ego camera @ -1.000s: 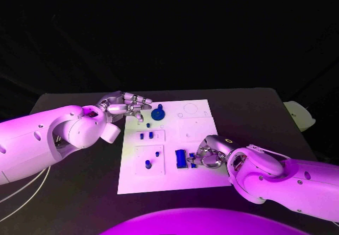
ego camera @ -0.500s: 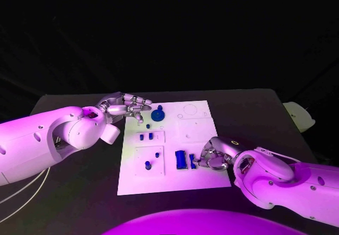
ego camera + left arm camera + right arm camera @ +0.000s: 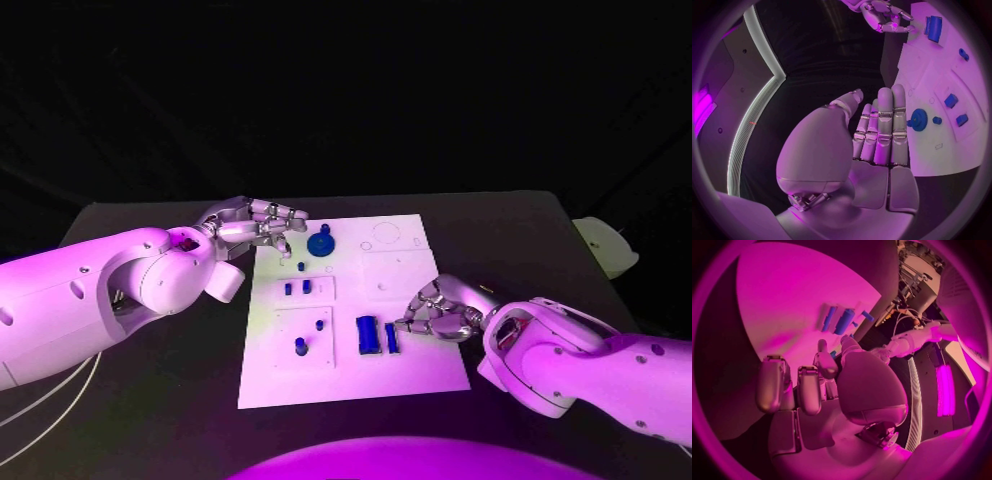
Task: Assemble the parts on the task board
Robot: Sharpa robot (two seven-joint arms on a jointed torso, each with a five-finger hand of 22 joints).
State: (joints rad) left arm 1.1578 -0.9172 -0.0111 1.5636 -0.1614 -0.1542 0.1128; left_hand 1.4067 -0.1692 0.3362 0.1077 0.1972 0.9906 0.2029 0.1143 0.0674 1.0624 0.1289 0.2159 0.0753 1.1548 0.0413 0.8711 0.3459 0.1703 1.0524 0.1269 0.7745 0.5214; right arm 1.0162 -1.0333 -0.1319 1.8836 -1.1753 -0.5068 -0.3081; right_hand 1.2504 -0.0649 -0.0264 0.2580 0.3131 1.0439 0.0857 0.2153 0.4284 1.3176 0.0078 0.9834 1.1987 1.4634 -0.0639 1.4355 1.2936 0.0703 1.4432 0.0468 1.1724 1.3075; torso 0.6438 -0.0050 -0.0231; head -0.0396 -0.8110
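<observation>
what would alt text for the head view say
A white task board lies mid-table with small blue parts on it. The right hand hovers over its right edge beside two upright blue bars, and the left hand hovers at its top left corner near a blue gear.

Flat black rectangular table [image 3: 159,400] fills the lower part of the head view, dark backdrop behind its far edge. A rounded white object [image 3: 607,246] sits just off the table's right edge, can't tell what it is. 2 thin pale cables [image 3: 51,398] trail across the table's near-left corner.
</observation>
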